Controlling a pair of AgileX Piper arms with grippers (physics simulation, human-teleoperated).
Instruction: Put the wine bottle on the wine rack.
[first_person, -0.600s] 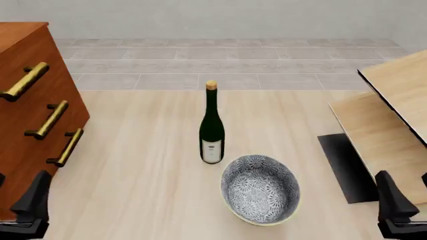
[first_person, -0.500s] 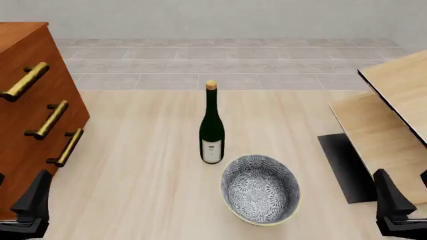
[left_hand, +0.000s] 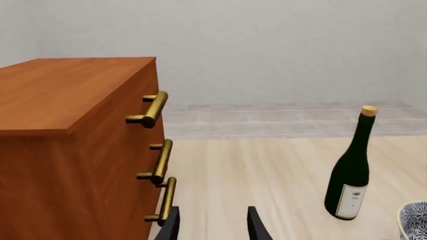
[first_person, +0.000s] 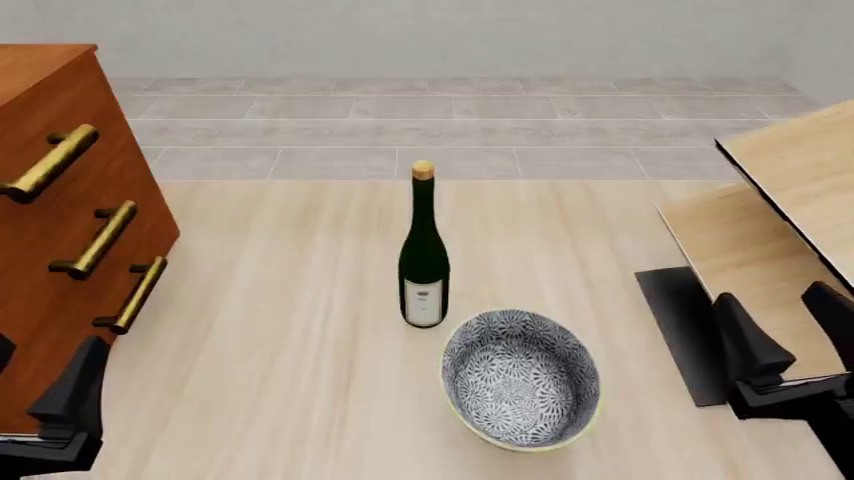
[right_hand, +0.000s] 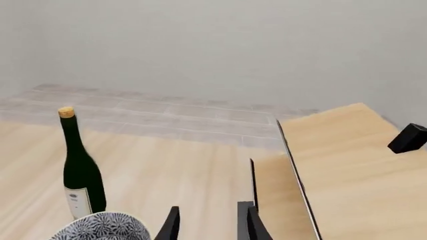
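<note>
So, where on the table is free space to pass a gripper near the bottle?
Bare wood lies between the drawer cabinet and the wine bottle, and between the bottle and the wine rack. It is crowded just in front of the bottle, where the patterned bowl sits close.

Nothing legible anywhere. Only a white label (first_person: 423, 298) low on the wine bottle (first_person: 423, 250), standing mid-surface, with a faint dark mark and grey lines too small and blurred to read.
</note>
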